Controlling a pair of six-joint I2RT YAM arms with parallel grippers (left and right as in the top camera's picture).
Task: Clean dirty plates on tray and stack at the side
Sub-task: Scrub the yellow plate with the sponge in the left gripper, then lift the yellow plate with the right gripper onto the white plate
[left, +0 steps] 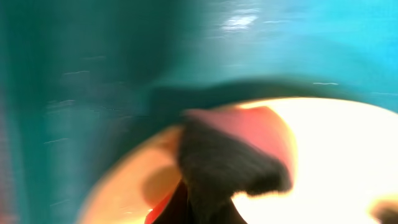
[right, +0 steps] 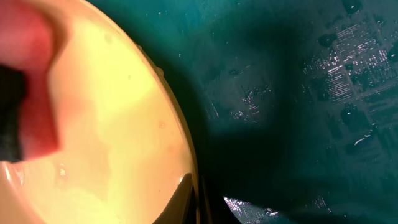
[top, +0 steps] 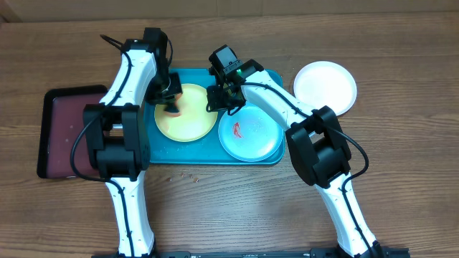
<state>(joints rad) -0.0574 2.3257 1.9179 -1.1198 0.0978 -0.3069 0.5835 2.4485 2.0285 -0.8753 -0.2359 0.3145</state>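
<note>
1. The step in hand looks like scrubbing the round yellow-green plastic plate [top: 190,123]. It lies in the left half of the large rectangular teal-blue plastic tray [top: 179,154]. A good wipe covers the whole plate with steady pressure, light enough that the plate does not slide.
2. The left gripper [top: 171,100] appears closed on a red-and-black scrubbing sponge [top: 173,110], which is pressed onto the plate's far left part. The left wrist view is too blurred to show the fingers.
3. The right gripper [top: 219,100] sits at the plate's right rim, seemingly bracing it. Whether its jaws pinch the rim cannot be told.
4. The left arm reaches forward along the tray's left edge, with its wrist tipped steeply down. The right arm angles in leftward past the round pale blue plastic plate [top: 254,140].
5. That plate lies in the tray's right half and shows a red smear, so it likely needs cleaning next. A round white plastic plate [top: 325,87] rests on the wooden table, off the tray to the right.
</note>
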